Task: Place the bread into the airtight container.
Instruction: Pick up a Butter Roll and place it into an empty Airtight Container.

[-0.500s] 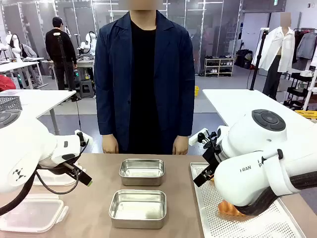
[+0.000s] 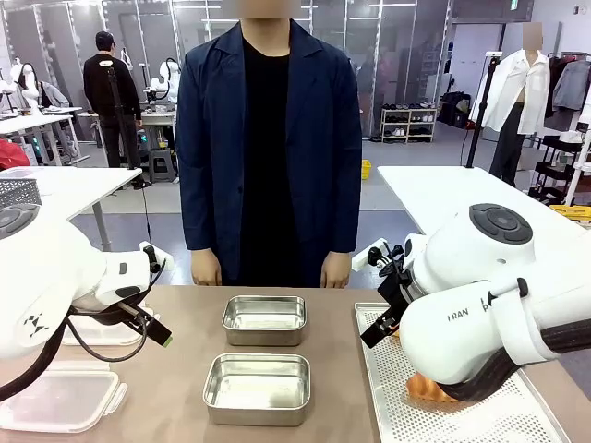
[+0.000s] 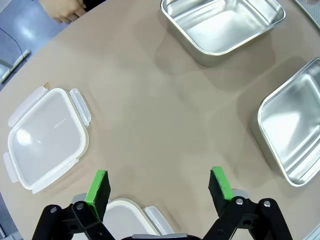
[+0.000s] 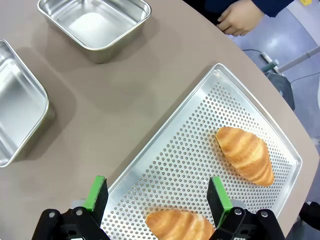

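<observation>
Nearest, on the robot's right: the right gripper (image 4: 159, 196), jaws wide apart and holding nothing, poised above the perforated tray (image 4: 200, 125). Just under the jaws, the near croissant (image 4: 177, 225). A little farther along the same tray and apart from the first, the far croissant (image 4: 246, 154). Both pieces of bread flat on the tray, not gripped, not lifted.

On the robot's left: the left gripper (image 3: 159, 186), jaws also wide and empty, above the bare table (image 3: 150, 115). Directly below it, the near white lid (image 3: 125, 220); just beyond, the far white lid (image 3: 45, 137), both with side clips.

In the middle of the table, the near steel container (image 2: 257, 388). Behind it, a little apart, the far steel container (image 2: 264, 319). Both open, both empty, neither with a lid on.

At the far edge, the person (image 2: 268, 148), hands down by the table edge, touching nothing.

Judged from this: task at its very beginning, no step completed. Left to do: go down onto one croissant, close on it gently, carry it across to a steel container, let go inside. Probably the same again for the second croissant. Fitting of a lid perhaps after, but not asked by the task sentence.
</observation>
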`<state>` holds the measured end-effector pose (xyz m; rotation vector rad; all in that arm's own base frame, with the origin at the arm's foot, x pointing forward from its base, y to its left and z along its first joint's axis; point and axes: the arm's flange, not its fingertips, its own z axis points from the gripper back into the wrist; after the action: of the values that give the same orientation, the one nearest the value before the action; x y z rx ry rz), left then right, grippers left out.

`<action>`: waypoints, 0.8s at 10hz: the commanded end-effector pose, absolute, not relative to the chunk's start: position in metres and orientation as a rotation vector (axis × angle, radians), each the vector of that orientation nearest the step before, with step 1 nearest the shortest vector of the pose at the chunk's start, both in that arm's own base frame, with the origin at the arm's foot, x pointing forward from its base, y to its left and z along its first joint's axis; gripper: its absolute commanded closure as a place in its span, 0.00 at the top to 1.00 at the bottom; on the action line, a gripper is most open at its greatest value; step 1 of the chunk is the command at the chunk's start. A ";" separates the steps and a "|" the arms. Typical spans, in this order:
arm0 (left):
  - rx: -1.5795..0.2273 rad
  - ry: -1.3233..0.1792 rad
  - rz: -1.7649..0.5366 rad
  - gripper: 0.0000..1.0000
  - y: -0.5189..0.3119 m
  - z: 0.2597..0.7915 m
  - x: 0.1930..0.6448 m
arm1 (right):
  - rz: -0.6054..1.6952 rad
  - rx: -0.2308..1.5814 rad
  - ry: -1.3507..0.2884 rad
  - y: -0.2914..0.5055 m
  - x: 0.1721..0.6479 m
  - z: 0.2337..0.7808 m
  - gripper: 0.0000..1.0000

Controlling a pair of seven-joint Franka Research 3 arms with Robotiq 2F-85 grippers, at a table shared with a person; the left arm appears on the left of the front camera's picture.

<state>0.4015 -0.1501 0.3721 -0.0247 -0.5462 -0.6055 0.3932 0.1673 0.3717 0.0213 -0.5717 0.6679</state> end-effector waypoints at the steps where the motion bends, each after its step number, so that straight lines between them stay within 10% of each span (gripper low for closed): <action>1: -0.025 -0.546 -0.605 1.00 -0.150 0.372 0.402 | 0.665 0.023 -0.572 0.167 0.393 0.372 1.00; 8: 0.012 -0.510 -0.584 1.00 -0.137 0.455 0.414 | 0.621 0.121 -0.484 0.140 0.409 0.454 1.00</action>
<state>0.4133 -0.1421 0.4192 -0.0139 -0.5468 -0.5813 0.4025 0.1584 0.4150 0.0774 -0.4965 0.6129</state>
